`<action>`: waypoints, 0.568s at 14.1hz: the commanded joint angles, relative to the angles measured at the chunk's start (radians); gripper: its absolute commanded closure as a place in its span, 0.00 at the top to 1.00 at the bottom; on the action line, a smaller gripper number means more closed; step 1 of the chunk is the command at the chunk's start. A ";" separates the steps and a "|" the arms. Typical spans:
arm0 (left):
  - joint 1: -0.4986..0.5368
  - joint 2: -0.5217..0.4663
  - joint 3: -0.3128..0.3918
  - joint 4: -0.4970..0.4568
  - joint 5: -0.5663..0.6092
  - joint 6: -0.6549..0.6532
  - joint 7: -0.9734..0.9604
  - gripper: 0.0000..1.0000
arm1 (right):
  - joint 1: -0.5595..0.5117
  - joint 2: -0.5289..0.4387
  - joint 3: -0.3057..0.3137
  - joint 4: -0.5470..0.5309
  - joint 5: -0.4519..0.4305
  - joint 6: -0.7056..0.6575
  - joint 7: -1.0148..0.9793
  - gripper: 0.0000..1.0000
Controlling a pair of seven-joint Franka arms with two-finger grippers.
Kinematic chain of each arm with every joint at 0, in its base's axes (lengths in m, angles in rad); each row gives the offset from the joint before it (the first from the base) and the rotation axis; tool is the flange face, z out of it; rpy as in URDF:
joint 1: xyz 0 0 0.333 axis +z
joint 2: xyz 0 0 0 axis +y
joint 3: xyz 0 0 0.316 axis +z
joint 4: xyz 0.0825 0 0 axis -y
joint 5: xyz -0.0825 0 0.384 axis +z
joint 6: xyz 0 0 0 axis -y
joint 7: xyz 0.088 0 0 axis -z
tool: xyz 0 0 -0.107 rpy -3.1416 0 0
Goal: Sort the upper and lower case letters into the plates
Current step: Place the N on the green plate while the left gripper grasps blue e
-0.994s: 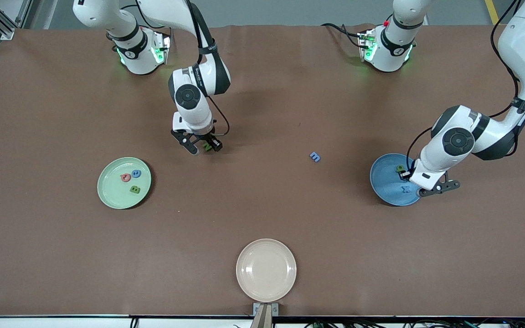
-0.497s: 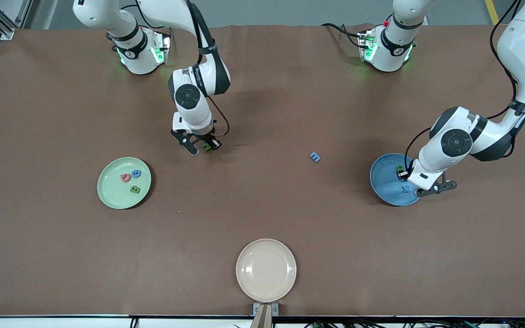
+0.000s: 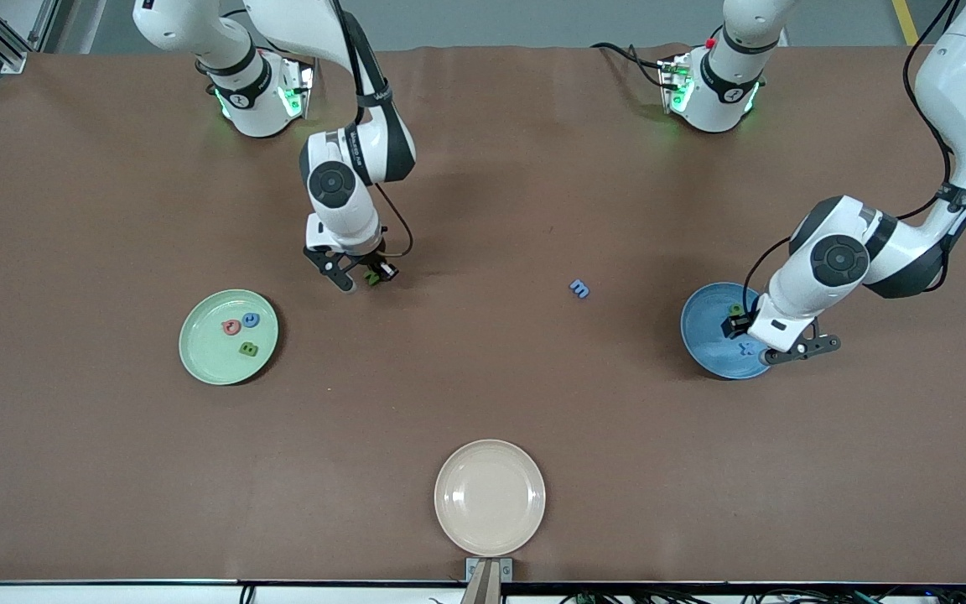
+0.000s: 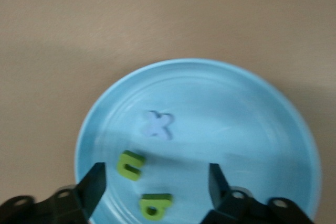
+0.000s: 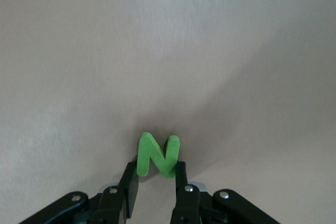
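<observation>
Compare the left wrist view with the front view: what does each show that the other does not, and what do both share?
Only the left wrist view shows all three letters in the blue plate plainly: a pale x and two green letters, with the left gripper over it, jaws open.

Only the front view shows the green plate with three letters, the beige plate, a loose blue letter, and the right gripper holding a green N.

Both show the blue plate and the left gripper.

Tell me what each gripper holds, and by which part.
The right gripper pinches the green N by its lower edge. The left gripper, open over the blue plate, holds nothing.
</observation>
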 commanded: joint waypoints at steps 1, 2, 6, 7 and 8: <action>-0.011 -0.008 -0.079 0.038 -0.029 -0.102 -0.025 1.00 | -0.006 -0.035 -0.091 0.025 0.015 -0.102 -0.137 0.00; -0.030 -0.008 -0.101 0.050 -0.050 -0.145 -0.050 1.00 | -0.004 -0.041 -0.139 0.054 0.009 -0.167 -0.177 0.00; -0.152 -0.008 -0.130 0.055 -0.093 -0.168 -0.373 1.00 | 0.003 -0.043 -0.350 0.143 -0.076 -0.394 -0.450 0.00; -0.198 0.001 -0.128 0.055 -0.095 -0.167 -0.490 1.00 | 0.005 -0.043 -0.386 0.139 -0.109 -0.394 -0.525 0.00; -0.246 0.003 -0.127 0.056 -0.095 -0.164 -0.589 1.00 | 0.002 -0.040 -0.433 0.136 -0.120 -0.392 -0.612 0.00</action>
